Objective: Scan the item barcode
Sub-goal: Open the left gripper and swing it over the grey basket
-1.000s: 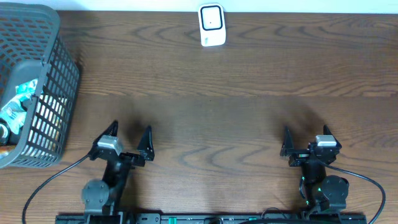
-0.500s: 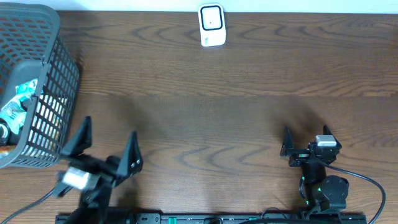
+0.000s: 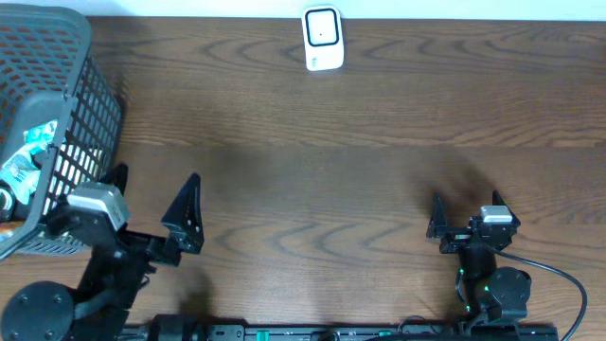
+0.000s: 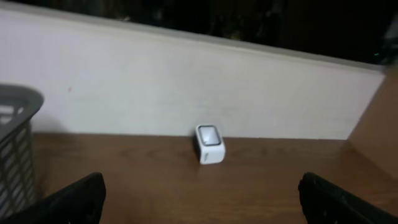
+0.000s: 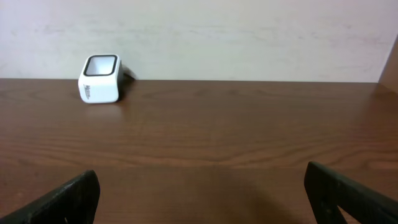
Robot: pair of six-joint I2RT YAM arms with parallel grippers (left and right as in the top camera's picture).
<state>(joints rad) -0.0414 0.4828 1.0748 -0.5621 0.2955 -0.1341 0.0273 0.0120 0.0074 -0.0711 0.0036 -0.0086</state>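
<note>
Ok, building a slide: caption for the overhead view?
Overhead: left gripper open beside the basket, right gripper open and empty, scanner across the table.

The scanner [image 3: 322,39] is white with a dark-rimmed window, the basket [image 3: 92,142] grey lattice, the table [image 3: 331,166] dark-brown wood grain

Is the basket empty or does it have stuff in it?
Not empty. The basket holds packaged items, visible inside it at the overhead view's left edge.
</note>
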